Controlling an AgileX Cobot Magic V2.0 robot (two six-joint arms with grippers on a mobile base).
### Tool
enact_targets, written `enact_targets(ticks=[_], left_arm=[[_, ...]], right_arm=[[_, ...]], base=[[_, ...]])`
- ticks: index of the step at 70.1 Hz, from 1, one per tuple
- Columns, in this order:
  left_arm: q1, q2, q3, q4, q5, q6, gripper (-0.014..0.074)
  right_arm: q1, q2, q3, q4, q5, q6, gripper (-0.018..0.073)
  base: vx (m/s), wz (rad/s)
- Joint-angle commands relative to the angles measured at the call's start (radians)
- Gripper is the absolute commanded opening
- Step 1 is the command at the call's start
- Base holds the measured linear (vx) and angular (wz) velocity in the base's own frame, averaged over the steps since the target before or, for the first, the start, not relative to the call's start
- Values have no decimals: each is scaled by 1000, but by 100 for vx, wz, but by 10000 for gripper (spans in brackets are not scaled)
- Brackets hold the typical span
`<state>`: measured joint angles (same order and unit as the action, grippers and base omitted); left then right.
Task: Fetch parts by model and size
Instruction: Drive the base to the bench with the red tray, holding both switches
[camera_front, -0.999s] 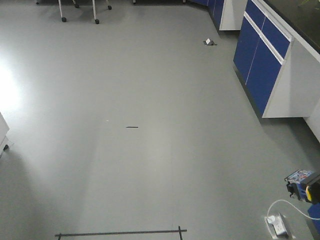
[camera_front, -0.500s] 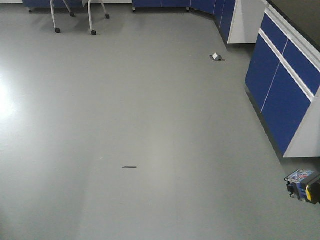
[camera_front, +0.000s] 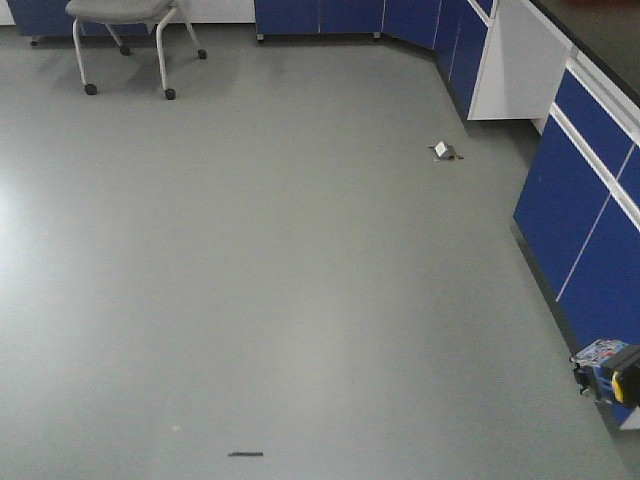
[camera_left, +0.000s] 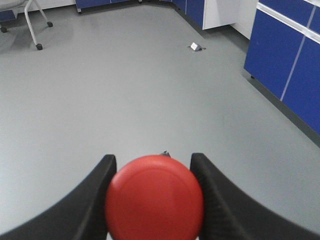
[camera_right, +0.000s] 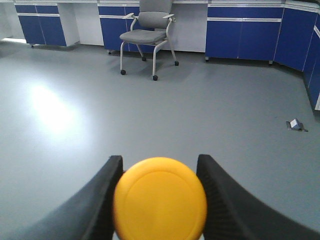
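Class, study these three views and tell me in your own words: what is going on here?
A two-armed robot is carrying two push-buttons. Its left pincer is closed around a red-capped button, and its right pincer is closed around a yellow-capped button. The robot is out on an open grey floor, with blue cabinets along the walls and a chair further off. A dark-topped bench shows at the right in one of these views.
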<state>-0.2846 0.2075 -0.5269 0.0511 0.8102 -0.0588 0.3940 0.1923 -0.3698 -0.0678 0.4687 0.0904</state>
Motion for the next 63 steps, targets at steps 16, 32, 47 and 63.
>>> enact_targets(ticks=[16,32,47,63], left_arm=[[-3,14,-27,-4,-79,-1,-6],[-3,13,-27,-4,-78,-1,-6],[-3,13,-27,-4,-78,-1,-6],[-3,13,-27,-4,-78,-1,-6]], right_arm=[[-2,8,-28,-8,-79,-6,-10],[-2,8,-28,-8,-79,-6,-10],[-2,7,-28,-8,-87,-6,-10],[-2,7,-28,-8,-87,-6,-10]], base=[[72,1],[71,0],[73,-1],[73,0]])
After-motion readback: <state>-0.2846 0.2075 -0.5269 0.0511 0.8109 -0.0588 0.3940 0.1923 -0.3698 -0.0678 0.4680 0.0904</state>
